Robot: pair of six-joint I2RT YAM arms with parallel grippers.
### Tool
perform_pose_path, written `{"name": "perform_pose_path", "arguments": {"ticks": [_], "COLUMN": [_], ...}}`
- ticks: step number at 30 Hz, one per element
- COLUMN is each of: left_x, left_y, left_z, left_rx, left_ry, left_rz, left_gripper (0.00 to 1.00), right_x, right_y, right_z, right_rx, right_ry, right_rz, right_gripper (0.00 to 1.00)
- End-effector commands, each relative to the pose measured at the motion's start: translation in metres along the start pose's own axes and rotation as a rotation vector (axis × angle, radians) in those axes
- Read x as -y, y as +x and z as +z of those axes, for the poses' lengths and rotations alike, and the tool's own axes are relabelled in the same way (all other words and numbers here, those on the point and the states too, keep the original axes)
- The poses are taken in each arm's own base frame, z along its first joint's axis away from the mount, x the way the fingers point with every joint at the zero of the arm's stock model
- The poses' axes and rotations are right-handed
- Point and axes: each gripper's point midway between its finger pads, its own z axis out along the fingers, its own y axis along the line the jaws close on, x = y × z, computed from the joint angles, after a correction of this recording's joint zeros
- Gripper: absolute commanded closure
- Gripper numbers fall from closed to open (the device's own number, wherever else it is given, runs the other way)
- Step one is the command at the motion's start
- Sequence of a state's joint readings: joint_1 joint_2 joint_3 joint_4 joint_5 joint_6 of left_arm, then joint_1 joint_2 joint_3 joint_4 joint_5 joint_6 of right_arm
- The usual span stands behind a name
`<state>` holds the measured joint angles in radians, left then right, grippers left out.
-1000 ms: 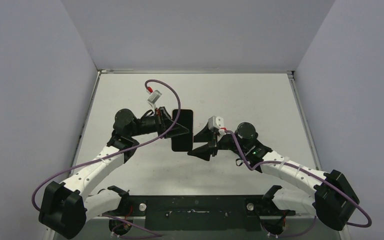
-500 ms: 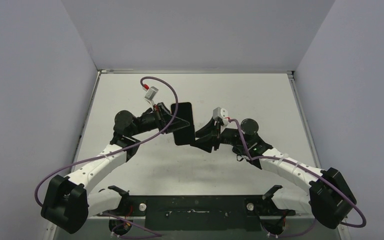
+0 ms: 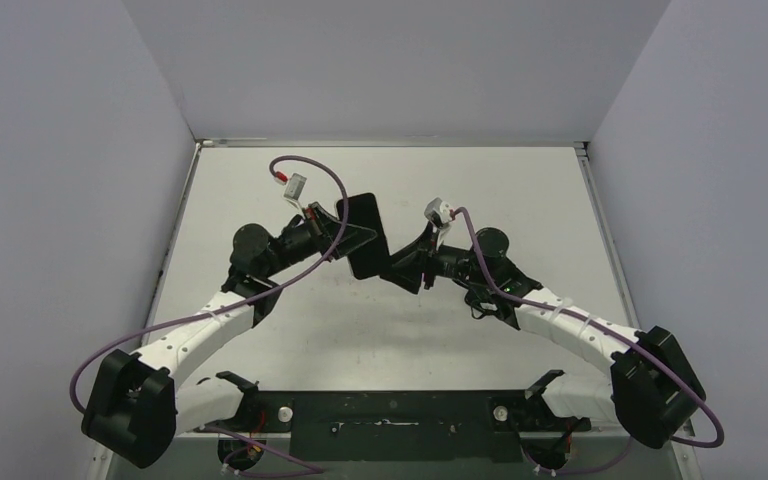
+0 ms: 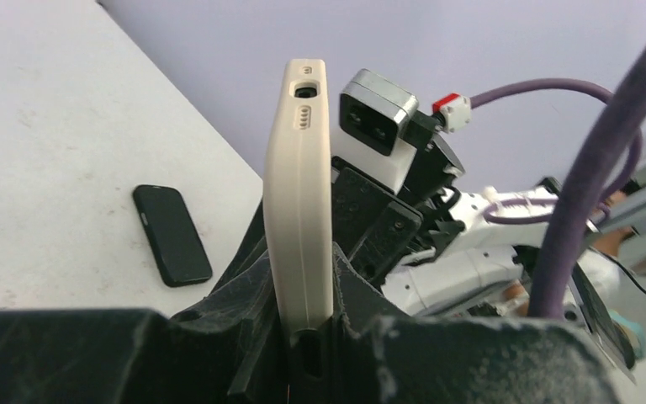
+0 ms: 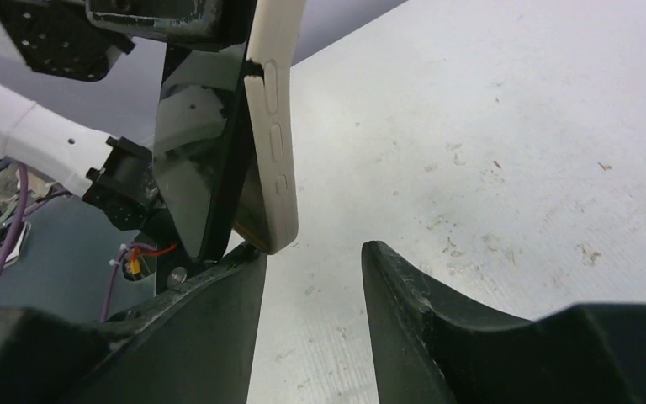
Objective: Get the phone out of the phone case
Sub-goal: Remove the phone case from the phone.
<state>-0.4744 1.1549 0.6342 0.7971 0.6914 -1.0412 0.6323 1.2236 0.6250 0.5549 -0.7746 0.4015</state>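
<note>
The cream rubbery phone case (image 4: 299, 194), with the black glossy phone (image 5: 187, 160) partly out of it at the lower end, is held clear of the white table (image 3: 520, 190). One edge is clamped between the fingers of the left gripper (image 4: 304, 290). Its lower corner is seen just beside one finger of the right gripper (image 5: 313, 252), whose fingers are spread apart. Raised button bumps are seen along the case's side. The phone's black face is turned upward at a tilt, and its long axis runs from near to far, leaning slightly left.
</note>
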Motion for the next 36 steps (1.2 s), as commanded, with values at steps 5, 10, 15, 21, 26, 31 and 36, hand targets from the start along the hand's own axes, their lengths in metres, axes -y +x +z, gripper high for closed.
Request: {"name": "perform_pose_path", "arguments": {"ticks": [5, 10, 15, 21, 26, 31, 36], "left_x": [-0.017, -0.022, -0.023, -0.022, -0.019, -0.015, -0.013], "left_y": [-0.051, -0.069, -0.073, -0.073, -0.072, -0.073, -0.074], "left_z": [-0.012, -0.012, -0.015, -0.016, -0.015, -0.014, -0.013], "left_rx": [0.265, 0.339, 0.374, 0.388, 0.386, 0.394, 0.396], "left_ry": [-0.134, -0.166, -0.180, -0.164, -0.149, -0.116, -0.109], "left_rz": [0.012, 0.018, -0.008, -0.048, -0.060, -0.087, -0.084], "left_gripper": [1.00, 1.00, 1.00, 1.00, 1.00, 1.00, 1.00], "right_x": [0.017, 0.009, 0.000, -0.009, -0.015, -0.015, -0.019], "right_y": [-0.053, -0.061, -0.077, -0.081, -0.084, -0.076, -0.079], "right_z": [-0.009, -0.021, -0.023, -0.016, -0.007, 0.004, 0.009], "right_rx": [0.142, 0.191, 0.287, 0.332, 0.327, 0.311, 0.333], "right_ry": [0.183, 0.215, 0.202, 0.146, 0.126, 0.122, 0.082], "right_rz": [0.038, 0.141, 0.364, 0.572, 0.629, 0.681, 0.687], "right_gripper": [0.44, 0.35, 0.31, 0.33, 0.37, 0.41, 0.43]}}
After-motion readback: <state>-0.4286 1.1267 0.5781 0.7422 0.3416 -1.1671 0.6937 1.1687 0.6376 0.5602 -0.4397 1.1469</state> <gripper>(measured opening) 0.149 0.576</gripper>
